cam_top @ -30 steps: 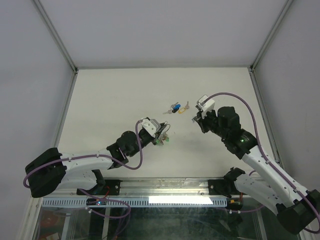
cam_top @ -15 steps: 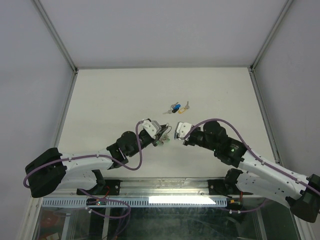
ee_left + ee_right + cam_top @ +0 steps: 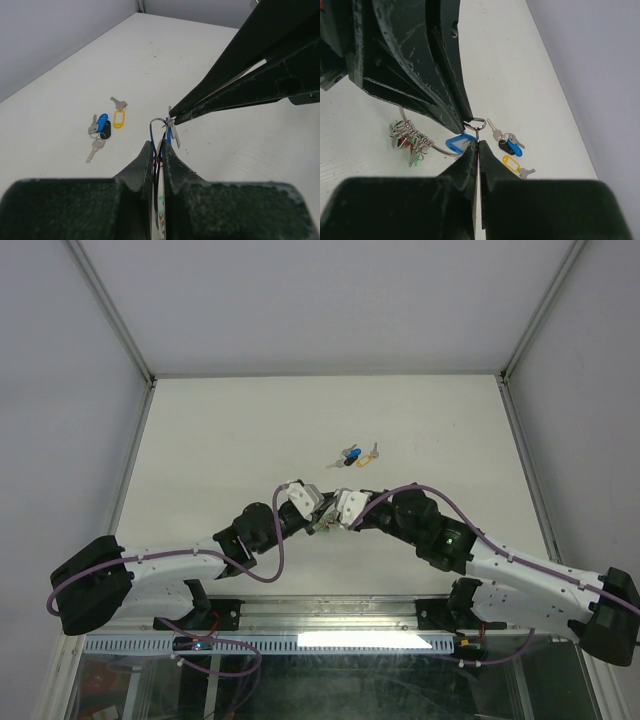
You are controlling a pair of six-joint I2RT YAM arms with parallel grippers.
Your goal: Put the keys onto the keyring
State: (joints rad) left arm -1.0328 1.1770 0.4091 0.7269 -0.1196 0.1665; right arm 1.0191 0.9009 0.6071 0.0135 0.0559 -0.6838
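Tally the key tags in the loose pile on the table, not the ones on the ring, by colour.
yellow tag: 1
blue tag: 1
black tag: 1
Total: 3

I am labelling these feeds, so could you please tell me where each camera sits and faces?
Top external: above and behind the arms, looking down at the table; both arms show.
Left wrist: looks along the left pincer, shut on the keyring, toward the right pincer.
Right wrist: looks along the right pincer, back at the left pincer.
Shared: all show the loose keys.
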